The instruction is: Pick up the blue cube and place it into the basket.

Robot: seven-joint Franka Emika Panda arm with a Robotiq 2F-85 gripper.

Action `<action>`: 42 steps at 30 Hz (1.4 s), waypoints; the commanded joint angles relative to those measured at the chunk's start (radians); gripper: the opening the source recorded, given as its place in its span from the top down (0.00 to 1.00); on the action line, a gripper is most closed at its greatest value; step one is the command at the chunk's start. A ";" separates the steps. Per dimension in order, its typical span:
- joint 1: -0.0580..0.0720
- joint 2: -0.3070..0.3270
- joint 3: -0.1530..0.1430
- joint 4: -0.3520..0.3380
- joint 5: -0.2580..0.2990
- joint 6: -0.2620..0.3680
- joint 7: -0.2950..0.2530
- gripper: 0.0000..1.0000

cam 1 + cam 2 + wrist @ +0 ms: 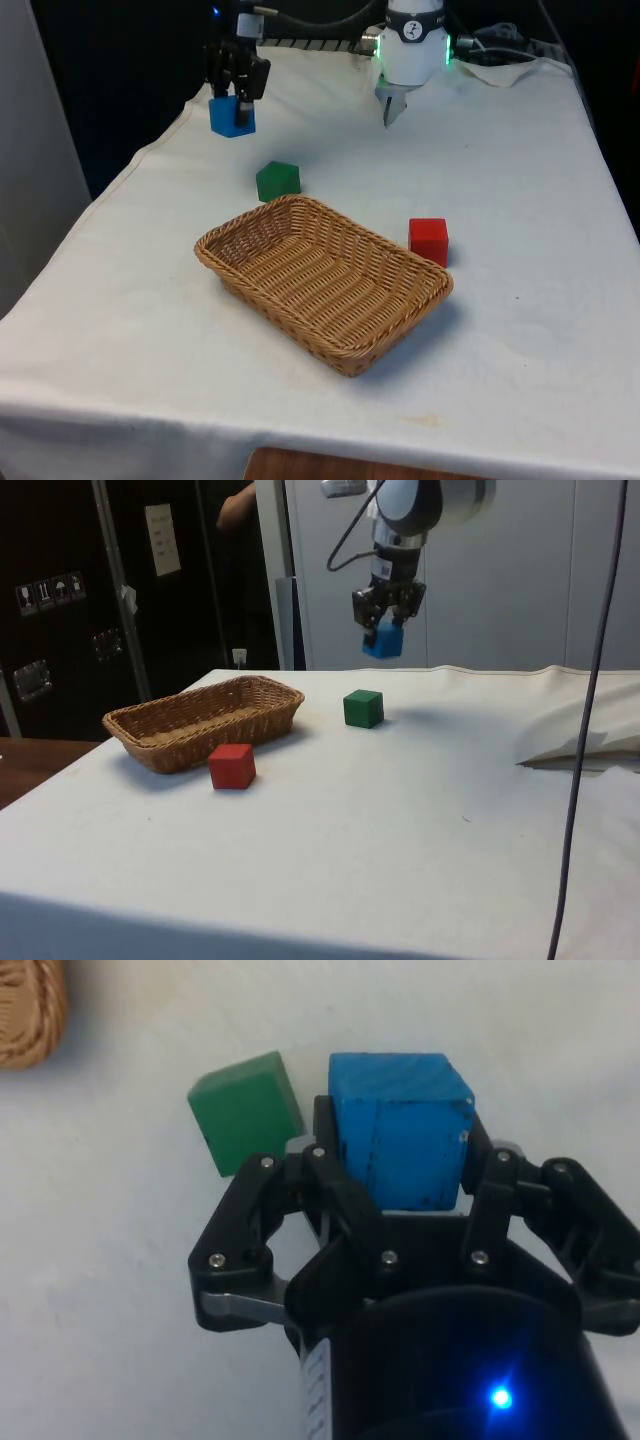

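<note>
Three cubes show here, one of each colour: one blue cube (pixel 232 116), one green cube (pixel 278 181) and one red cube (pixel 428 241), together with one wicker basket (pixel 226 247). The blue cube sits in the upper left of the front view, clamped between the two fingers of the black gripper (pixel 238 92), which is clenched on it from above; in the side view the gripper (pixel 388 615) hangs in the upper middle of the frame with the blue cube (pixel 383 640) held well clear of the white tablecloth (pixel 420 810), above and a little to the right of the green cube (pixel 363 708). Being a cube, it has no long axis; its faces hang roughly level, and in the front view one vertical edge is turned toward the camera, so two side faces show. In the wrist view the blue cube (pixel 402 1128) lies between the fingers (pixel 330 1160), which press on opposite faces, and the green cube (pixel 245 1110) lies on the cloth beyond it, turned at an angle to it, with a corner of the basket (pixel 30 1010) at that frame's upper left. The basket is oblong and empty, its long axis running from the front view's centre left down toward the lower right. The green cube stands just beyond the basket's far rim, at the frame's centre; the red cube stands just beside the basket's right-hand rim, right of centre. In the side view the basket (pixel 200 720) lies at the centre left, with the red cube (pixel 232 766) in front of it.
</note>
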 commanded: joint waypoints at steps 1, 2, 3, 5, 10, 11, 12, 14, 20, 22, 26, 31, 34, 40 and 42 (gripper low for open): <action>0.003 0.010 0.003 0.017 0.003 -0.010 0.008 0.98; 0.004 0.013 0.004 0.025 0.004 -0.013 0.010 0.98; 0.001 0.007 0.003 0.019 0.000 -0.009 0.005 0.98; 0.005 0.021 0.010 0.045 0.005 -0.024 0.015 0.98; 0.004 0.051 0.027 0.101 0.006 -0.047 0.031 0.98; 0.003 0.046 0.023 0.091 0.000 -0.039 0.028 0.98; 0.004 0.058 0.030 0.112 0.007 -0.051 0.034 0.98; 0.004 0.077 0.038 0.141 0.008 -0.061 0.042 0.98; 0.003 0.109 0.046 0.184 0.000 -0.069 0.056 0.98; 0.004 0.129 0.053 0.215 0.004 -0.089 0.063 0.98; 0.007 0.164 0.056 0.270 -0.002 -0.117 0.075 0.98; 0.006 0.184 0.064 0.317 0.000 -0.141 0.075 0.98; 0.012 0.191 0.062 0.353 -0.006 -0.178 0.087 0.98; 0.017 0.205 0.071 0.421 -0.010 -0.238 0.095 0.98; 0.019 0.208 0.072 0.429 -0.012 -0.246 0.097 0.98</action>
